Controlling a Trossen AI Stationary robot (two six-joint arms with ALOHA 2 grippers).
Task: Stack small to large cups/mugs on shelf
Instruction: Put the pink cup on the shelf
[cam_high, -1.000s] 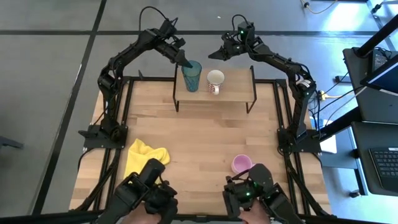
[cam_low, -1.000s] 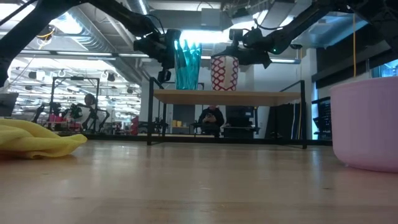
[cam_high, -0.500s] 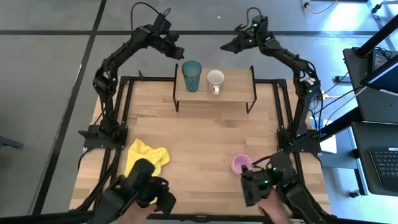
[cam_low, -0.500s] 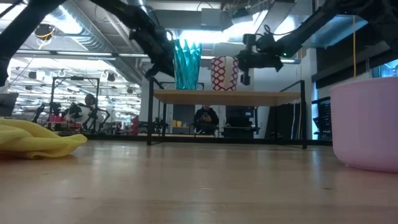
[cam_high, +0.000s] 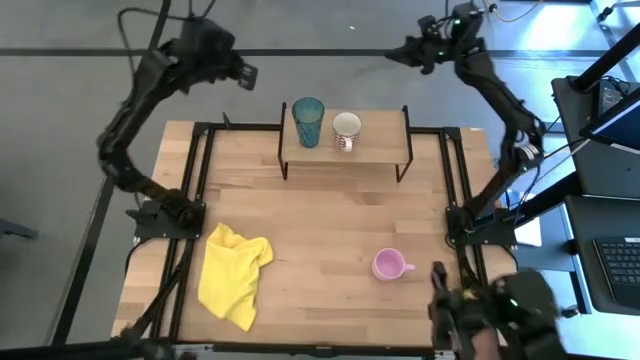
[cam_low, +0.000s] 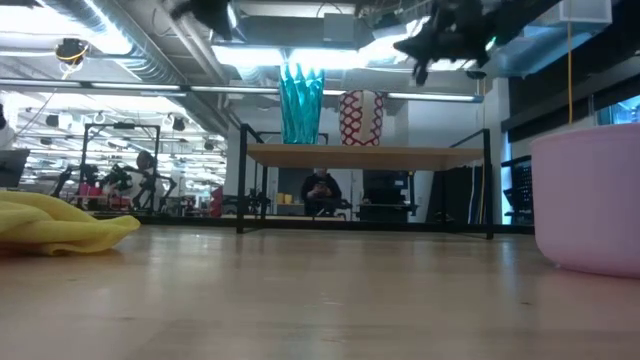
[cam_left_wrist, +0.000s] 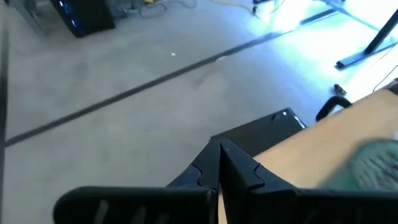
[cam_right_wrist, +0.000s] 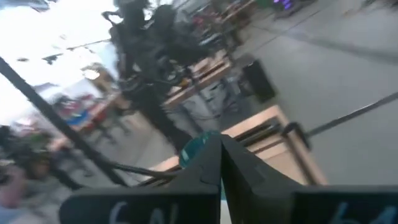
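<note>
The teal tumbler (cam_high: 307, 122) and the white mug with a red pattern (cam_high: 346, 130) stand upright side by side on the left half of the light-wood shelf (cam_high: 385, 145), which is at the table's far edge. They also show in the low view, the tumbler (cam_low: 300, 103) and the mug (cam_low: 361, 118) on the shelf board (cam_low: 430, 155). The pink mug (cam_high: 388, 265) stands on the tabletop, near right. My left gripper (cam_high: 245, 75) is raised beyond the table's far left, shut and empty (cam_left_wrist: 219, 149). My right gripper (cam_high: 400, 52) is raised beyond the far edge, shut and empty (cam_right_wrist: 219, 142).
A crumpled yellow cloth (cam_high: 235, 272) lies on the tabletop at the near left. A dark device (cam_high: 500, 312) shows at the near right edge. A person (cam_low: 322, 190) sits in the room behind the shelf. Bare wood lies between the shelf and the pink mug.
My left gripper has drawn back from the tumbler's rim, going up and toward the far left, off the table. My right gripper has gone up and farther back from the white mug. The tumbler and mug stay upright on the shelf.
</note>
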